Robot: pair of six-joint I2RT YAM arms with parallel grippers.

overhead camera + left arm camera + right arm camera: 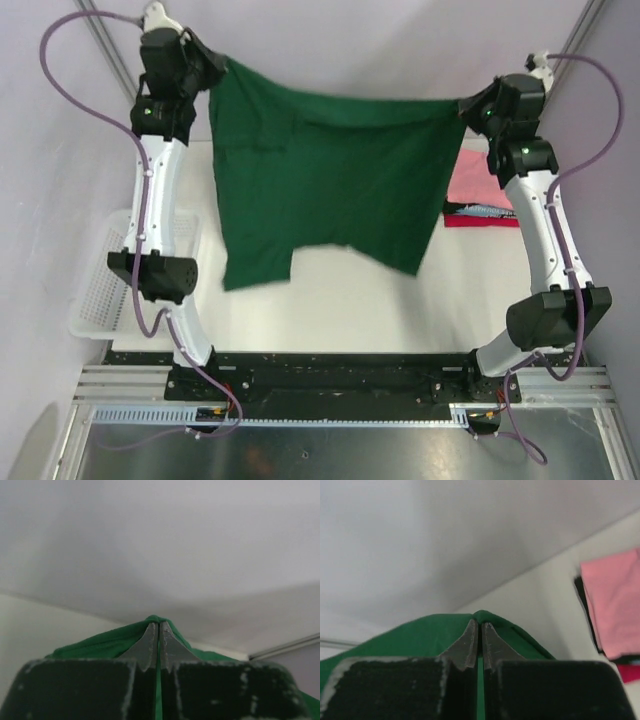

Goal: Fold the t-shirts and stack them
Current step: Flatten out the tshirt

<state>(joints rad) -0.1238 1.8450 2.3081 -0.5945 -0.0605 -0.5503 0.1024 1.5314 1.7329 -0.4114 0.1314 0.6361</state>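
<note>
Stretching across the upper frame, your green t-shirt [330, 185] hangs between left gripper [159, 624] and right gripper [480, 623] — both jaws pinching its cloth.

A green t-shirt [330, 180] is held spread between the left gripper [215, 68] and right gripper [468, 105]. At the right, folded shirts [482, 178] are stacked.

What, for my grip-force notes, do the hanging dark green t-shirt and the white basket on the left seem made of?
Dark green t-shirt: soft matte cloth, probably cotton knit; it sags and creases between the left gripper and right gripper, whose jaws are pinched on it. White mesh basket: likely rigid plastic, with a regular moulded grid; sheen hard to judge.
</note>
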